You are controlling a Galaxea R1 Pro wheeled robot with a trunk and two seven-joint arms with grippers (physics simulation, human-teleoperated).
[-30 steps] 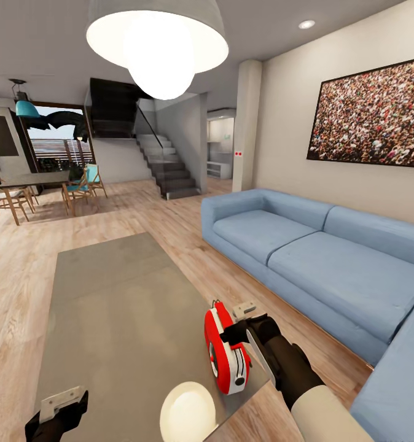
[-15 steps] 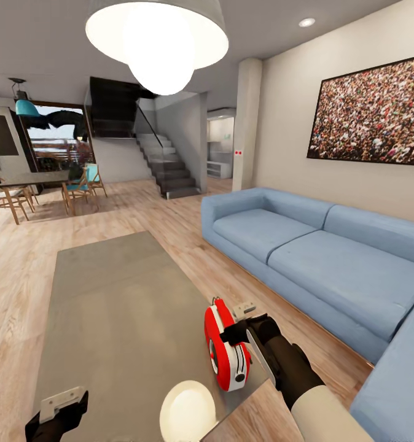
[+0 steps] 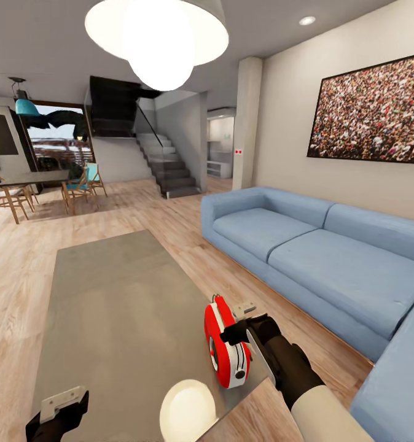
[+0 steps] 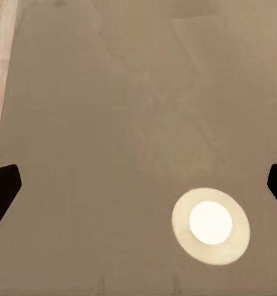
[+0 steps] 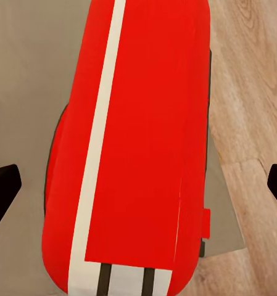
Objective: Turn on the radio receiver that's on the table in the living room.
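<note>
I am at the pressing step: my right gripper (image 3: 241, 323) is up against the radio (image 3: 226, 351), which stands upright on the table (image 3: 115, 307) at its near right corner, close to the edge that faces the sofa (image 3: 317, 258). In the right wrist view the red shell with its white band (image 5: 132, 148) sits square between the two dark fingertips (image 5: 2, 191), which stand wide apart at either edge, so this gripper is spread and grasping nothing. I judge the switch is not yet thrown; I cannot see the dial or any light from here.

The next move, as I read it, calls for a short, gentle push or a small shift to find the button, without nudging the radio off the nearby table edge.

My right arm reaches forward from low at the right, forearm angled up toward the radio's top. My left gripper (image 3: 62, 405) hangs low over the near left of the table, its fingertips (image 4: 4, 185) also spread, holding nothing, above the lamp's round reflection (image 4: 210, 225).
</note>
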